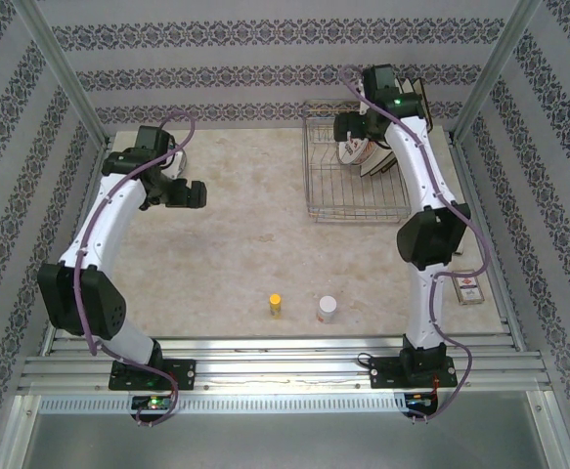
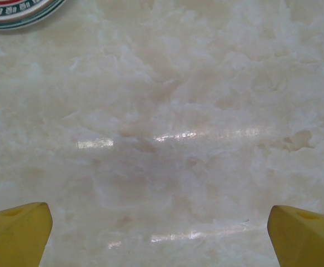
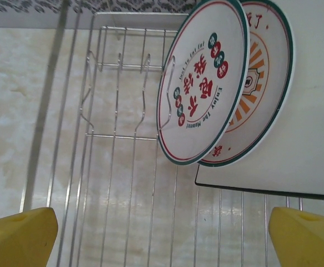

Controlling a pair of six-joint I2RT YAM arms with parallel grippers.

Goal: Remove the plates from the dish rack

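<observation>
Aluminium rails (image 1: 285, 357) edge a marbled table (image 1: 255, 254) between patterned walls (image 1: 265, 73).

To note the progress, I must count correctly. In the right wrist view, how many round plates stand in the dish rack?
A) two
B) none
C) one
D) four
A: one round plate overlaps a second round plate, both upright in the dish rack, in front of a square plate.

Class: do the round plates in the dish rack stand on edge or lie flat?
On edge: the round plates lean against a square plate in the dish rack.
</observation>
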